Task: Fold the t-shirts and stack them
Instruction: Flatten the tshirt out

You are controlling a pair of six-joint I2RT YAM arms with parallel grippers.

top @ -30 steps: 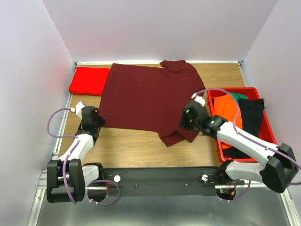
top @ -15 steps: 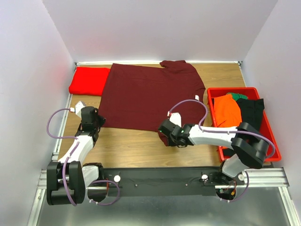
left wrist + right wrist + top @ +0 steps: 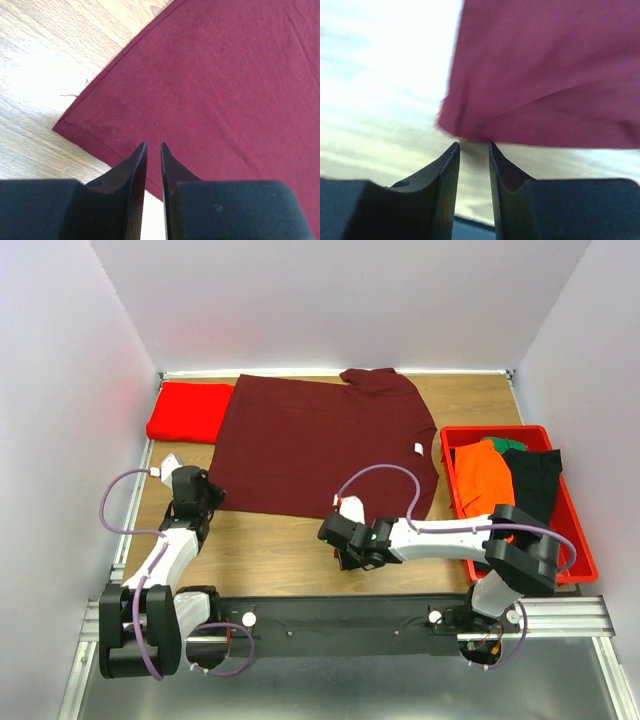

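The dark maroon t-shirt [image 3: 320,445] lies spread flat on the wooden table, its white neck label [image 3: 419,448] on the right. The bright red t-shirt [image 3: 188,410] lies folded at the far left. My left gripper [image 3: 205,498] hovers at the maroon shirt's near left hem corner [image 3: 65,125]; its jaws [image 3: 152,145] stand nearly together with a thin slit and hold nothing. My right gripper [image 3: 340,530] is low over the table at the shirt's near right edge. In the blurred right wrist view its jaws [image 3: 474,145] are slightly apart and empty, just short of the maroon cloth [image 3: 545,75].
A red bin [image 3: 575,540] stands at the right with orange [image 3: 484,475], black [image 3: 535,480] and green [image 3: 505,444] cloth in it. White walls enclose the table on three sides. Bare wood [image 3: 270,550] shows between the shirt and the arm bases.
My right arm has swung from beside the red bin leftward and down to the shirt's near right edge. The left arm has not moved.
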